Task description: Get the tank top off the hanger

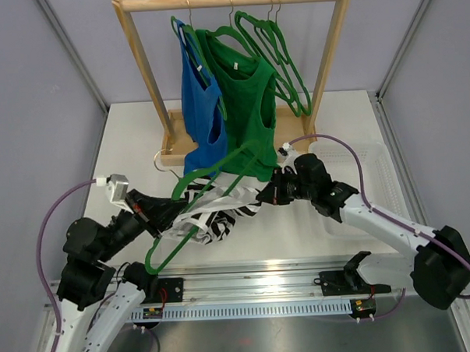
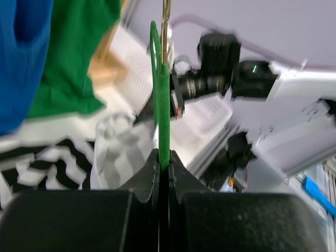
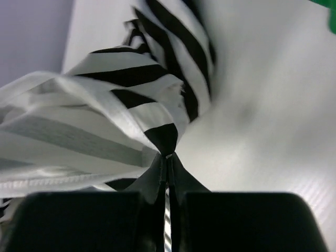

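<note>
Striped tank top (image 1: pixel 213 216): bunched between the two arms over the near middle of the desk (image 1: pixel 140 141), in front of the wooden rack (image 1: pixel 149 78).

Left claw (image 2: pixel 164 163): jaws pressed tight on the green hanger (image 2: pixel 164 115), no gap visible.

Right claw (image 3: pixel 168 157): pinched closed on a fold of the striped fabric.

Hard to make out: whether any strap sits on the hanger. The left wrist view is blurred, and cloth fills only the left part of the right wrist view.
</note>
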`<state>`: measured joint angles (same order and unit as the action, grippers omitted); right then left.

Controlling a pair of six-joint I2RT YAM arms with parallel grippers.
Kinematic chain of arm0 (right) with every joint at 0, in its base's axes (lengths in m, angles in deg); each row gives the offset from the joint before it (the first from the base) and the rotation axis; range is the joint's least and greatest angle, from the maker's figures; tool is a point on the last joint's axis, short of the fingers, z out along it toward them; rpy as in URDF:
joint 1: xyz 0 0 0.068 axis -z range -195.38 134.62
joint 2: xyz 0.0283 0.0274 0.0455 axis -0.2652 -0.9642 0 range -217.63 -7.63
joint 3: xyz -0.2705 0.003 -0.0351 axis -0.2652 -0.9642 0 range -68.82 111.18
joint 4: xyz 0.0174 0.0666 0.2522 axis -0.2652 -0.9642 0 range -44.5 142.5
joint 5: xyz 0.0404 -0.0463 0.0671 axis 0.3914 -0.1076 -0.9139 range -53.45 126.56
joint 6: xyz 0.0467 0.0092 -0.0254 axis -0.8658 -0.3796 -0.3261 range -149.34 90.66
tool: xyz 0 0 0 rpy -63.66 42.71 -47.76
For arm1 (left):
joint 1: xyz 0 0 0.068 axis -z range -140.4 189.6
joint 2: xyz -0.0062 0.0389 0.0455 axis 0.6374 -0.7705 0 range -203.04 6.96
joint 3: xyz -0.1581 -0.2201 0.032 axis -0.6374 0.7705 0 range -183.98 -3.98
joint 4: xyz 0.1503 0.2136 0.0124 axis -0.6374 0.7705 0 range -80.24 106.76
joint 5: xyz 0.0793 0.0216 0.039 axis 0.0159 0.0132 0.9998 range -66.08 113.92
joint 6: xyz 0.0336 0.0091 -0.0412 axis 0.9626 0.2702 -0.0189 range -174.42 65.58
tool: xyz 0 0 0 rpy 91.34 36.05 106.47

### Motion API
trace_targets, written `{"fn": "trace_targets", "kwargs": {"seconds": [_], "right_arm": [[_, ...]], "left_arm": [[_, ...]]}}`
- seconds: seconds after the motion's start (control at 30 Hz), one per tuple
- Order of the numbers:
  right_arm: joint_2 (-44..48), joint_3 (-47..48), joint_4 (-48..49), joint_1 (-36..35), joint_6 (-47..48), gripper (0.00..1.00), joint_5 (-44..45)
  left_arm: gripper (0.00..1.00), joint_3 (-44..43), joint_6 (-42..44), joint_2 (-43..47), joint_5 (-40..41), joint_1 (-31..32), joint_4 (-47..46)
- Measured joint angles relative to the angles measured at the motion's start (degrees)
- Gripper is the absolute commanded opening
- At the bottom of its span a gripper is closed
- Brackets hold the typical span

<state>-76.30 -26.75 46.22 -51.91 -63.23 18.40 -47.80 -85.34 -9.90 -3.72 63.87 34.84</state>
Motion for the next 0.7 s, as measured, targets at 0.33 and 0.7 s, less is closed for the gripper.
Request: {"fn": "trace_targets", "kwargs": {"seconds": [0.33, 0.7], "right_arm": [[8.74, 0.00, 1.44, -2.67, -1.42, 0.00, -10.36], [6.82, -0.09, -17.09, -5.33, 2.54, 0.00, 6.21]], "left_arm": [[0.00, 1.16, -4.02, -5.95, 1.97, 0.02, -29.46], [0.00, -5.40, 2.75, -11.08, 17.57, 0.33, -42.64]]}}
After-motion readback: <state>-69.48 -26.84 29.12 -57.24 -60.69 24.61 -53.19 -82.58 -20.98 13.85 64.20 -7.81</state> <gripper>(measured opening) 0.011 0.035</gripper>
